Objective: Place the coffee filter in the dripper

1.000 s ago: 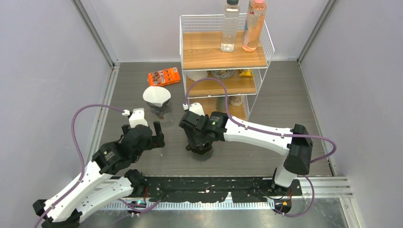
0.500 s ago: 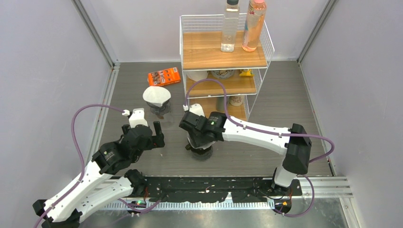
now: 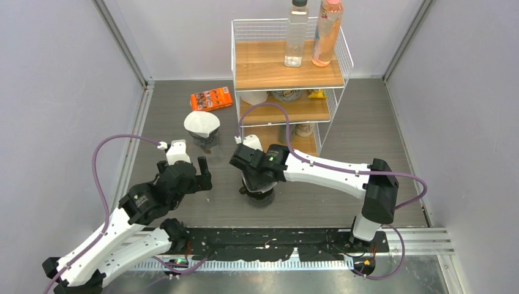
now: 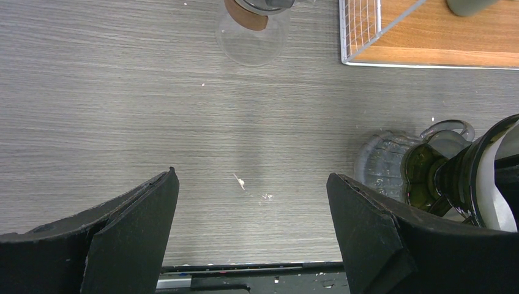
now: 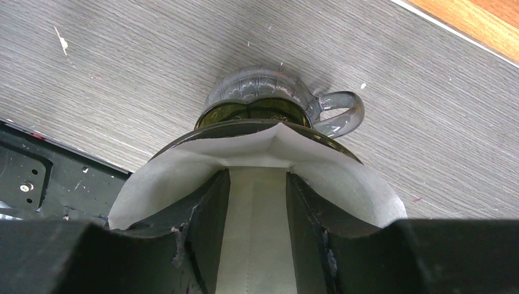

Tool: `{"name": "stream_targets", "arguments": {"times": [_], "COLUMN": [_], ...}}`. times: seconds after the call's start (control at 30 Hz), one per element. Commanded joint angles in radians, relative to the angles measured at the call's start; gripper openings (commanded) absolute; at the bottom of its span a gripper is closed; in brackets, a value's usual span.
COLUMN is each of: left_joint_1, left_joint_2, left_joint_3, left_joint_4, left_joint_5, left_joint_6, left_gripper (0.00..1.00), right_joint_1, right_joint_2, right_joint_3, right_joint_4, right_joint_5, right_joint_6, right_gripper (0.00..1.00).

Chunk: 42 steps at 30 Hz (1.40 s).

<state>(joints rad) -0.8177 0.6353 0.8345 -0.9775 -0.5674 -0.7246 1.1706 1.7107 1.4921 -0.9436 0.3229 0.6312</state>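
The white paper coffee filter lies opened inside the dark olive glass dripper, spreading around and between the right gripper's parted fingers; the dripper stands upright directly beneath them, the clear handle of the glass jug under it showing past the fingertips

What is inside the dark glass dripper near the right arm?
A white paper filter lines the dripper, and the right claw sits inside it. The filter's bottom is hidden.
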Motion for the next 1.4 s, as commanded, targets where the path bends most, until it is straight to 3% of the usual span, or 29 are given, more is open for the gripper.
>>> {"name": "stream_targets", "arguments": {"times": [0.0,0.63,0.83,0.93,1.03,1.2,1.37], "left_joint_1": [0.005,0.005,0.005,0.005,0.013,0.052,0.167], "left_joint_2": [-0.005,-0.007,-0.015,-0.022,-0.031,-0.063,-0.072], "left_joint_3": [0.000,0.015,0.024,0.020,0.015,-0.026,-0.062], "left_joint_4": [0.024,0.024,0.015,-0.005,-0.030,-0.019,0.008], "left_joint_5": [-0.022,0.009,-0.006,-0.038,-0.072,-0.118,-0.120], "left_joint_6": [0.001,0.010,0.007,-0.015,-0.040,-0.069,-0.096], "left_gripper": [1.00,1.00,1.00,1.00,1.00,1.00,0.99], "right_joint_1": [-0.005,-0.005,-0.014,-0.047,-0.176,-0.474,-0.660], "right_joint_2": [0.017,-0.106,-0.227,-0.344,-0.464,-0.743,-0.964], "right_joint_3": [0.010,0.188,0.189,0.115,-0.010,-0.306,-0.533], "right_joint_4": [-0.015,-0.092,-0.103,-0.075,-0.008,0.097,0.142], "right_joint_5": [-0.001,0.091,0.201,0.235,0.231,0.193,0.365], "right_joint_6": [-0.008,-0.073,-0.079,-0.104,-0.103,-0.117,-0.112], "right_gripper": [0.47,0.53,0.63,0.79,0.99,0.95,0.95]}}
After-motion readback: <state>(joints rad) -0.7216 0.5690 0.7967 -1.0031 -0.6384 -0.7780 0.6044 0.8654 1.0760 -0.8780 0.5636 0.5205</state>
